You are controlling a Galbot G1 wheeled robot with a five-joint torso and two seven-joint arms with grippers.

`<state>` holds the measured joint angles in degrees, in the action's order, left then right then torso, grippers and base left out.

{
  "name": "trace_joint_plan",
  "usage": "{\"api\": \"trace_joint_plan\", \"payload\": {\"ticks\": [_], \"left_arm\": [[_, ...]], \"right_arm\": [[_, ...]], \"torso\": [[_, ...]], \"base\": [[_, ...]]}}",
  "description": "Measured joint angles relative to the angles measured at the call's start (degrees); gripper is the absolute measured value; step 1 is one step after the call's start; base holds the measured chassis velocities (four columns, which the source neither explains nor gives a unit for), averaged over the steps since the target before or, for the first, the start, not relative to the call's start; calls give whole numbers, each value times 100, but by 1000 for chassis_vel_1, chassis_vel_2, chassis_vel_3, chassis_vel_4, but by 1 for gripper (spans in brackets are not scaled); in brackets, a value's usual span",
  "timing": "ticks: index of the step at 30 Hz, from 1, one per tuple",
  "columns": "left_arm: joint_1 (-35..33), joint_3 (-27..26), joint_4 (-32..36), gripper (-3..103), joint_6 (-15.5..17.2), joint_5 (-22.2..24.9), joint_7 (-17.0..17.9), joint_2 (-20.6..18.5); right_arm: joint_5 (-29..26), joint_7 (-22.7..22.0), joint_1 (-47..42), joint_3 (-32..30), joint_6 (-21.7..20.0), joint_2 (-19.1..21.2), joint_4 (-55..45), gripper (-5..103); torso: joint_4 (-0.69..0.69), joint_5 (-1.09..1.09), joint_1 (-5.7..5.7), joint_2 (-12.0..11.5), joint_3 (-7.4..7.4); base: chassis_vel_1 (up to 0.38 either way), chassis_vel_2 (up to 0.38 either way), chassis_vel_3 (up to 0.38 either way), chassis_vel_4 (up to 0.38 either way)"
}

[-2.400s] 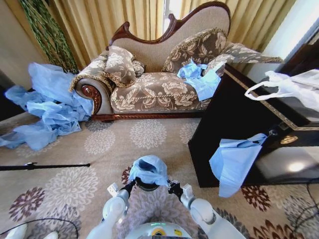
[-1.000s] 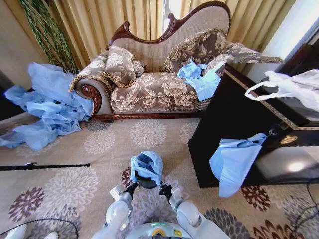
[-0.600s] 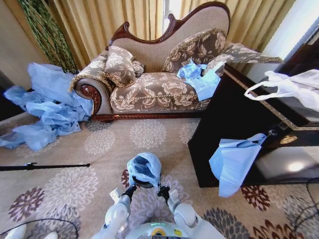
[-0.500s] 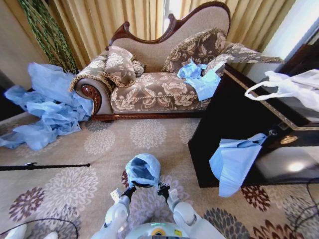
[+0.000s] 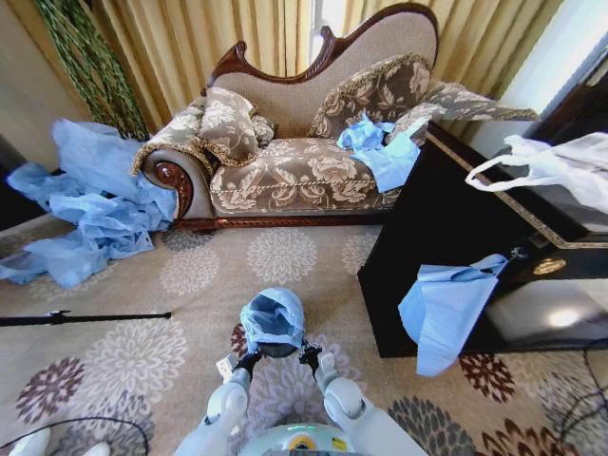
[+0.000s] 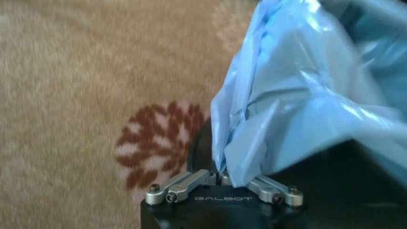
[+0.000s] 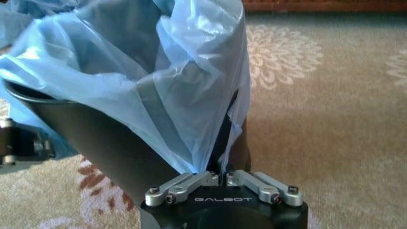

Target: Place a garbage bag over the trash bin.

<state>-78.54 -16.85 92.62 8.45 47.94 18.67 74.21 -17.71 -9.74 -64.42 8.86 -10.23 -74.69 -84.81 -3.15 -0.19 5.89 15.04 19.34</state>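
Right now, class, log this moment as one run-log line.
left hand: shut on garbage bag | right hand: shut on bag | bag draped over trash bin | on carpet

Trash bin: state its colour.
Black, the trash bin under the light-blue garbage bag; the right wrist view shows it best.

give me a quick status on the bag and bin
Left hand and right hand both shut on garbage bag. Bag draped over trash bin, pulled down each side. Nothing in the way.
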Motion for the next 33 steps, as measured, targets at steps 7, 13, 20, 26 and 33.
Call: {"api": "trace_joint_plan", "payload": {"ticks": [7,13,20,26,33], "left_arm": [[-401,-78,946,0,206,-73,95,-111],[-573,-4,1166,0,294,-90,186,-47],[-405,138,524,0,189,-89,138,9],[-186,227,-94,0,61,-87,73,39],[152,263,-709,0,-136,-143,54,74]], "right_arm": [[-278,-278,-74,188,-249,282,-608,0],[-369,-384,-106,279,-369,280,-654,0],[-198,-191,-26,203,-264,93,-172,0],[-47,-78,77,83,-119,-128,252,0],[72,42,189,-54,46,-357,601,0]], "torso": [[0,0,0,0,0],[-1,0,-1,0,-1],[-2,0,-1,1,-1],[-2,0,-1,1,-1],[-3,-2,0,1,-1]], "base": [[0,0,0,0],[0,0,0,0],[0,0,0,0],[0,0,0,0],[0,0,0,0]]}}
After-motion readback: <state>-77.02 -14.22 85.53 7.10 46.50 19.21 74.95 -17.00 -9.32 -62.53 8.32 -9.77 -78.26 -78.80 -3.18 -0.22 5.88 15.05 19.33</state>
